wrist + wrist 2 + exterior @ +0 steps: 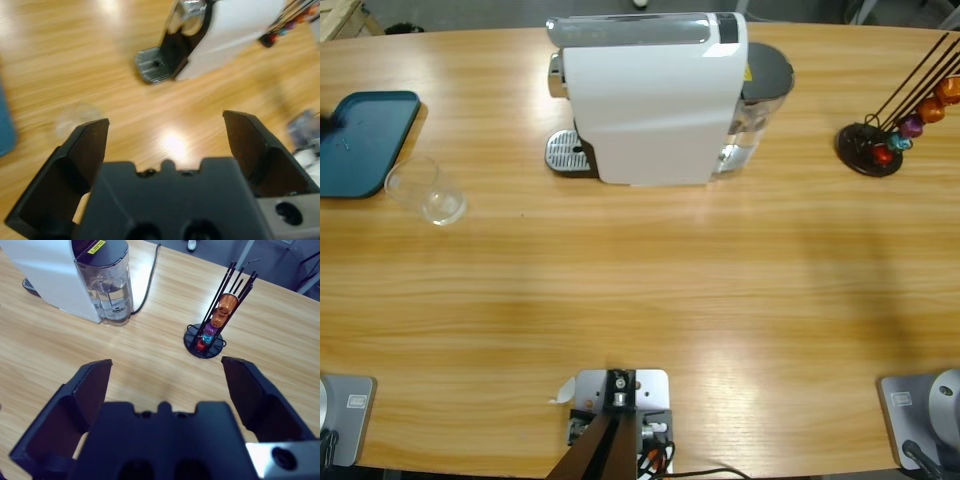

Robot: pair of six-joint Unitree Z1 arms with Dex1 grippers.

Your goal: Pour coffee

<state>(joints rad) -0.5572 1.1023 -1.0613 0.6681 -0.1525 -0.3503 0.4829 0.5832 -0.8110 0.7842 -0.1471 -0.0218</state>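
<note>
A white coffee machine [655,95] stands at the table's far middle, its metal drip tray [565,152] facing left with nothing on it. A clear glass tumbler [425,190] sits left of it. No coffee shows in any view. My left gripper [165,122] is open and holds nothing. It hangs above the wood, with the machine [235,30] and drip tray [152,64] ahead and the tumbler [75,117] by its left jaw. My right gripper [167,362] is open too, facing the machine's water tank [107,285]. Only the tip of my left gripper appears in the high view.
A teal tray [365,140] lies at the far left, beside the tumbler. At the far right stands a black wire capsule rack [880,145], also in the right wrist view [210,335], holding orange, purple and red capsules. A black cable [147,282] runs behind the machine.
</note>
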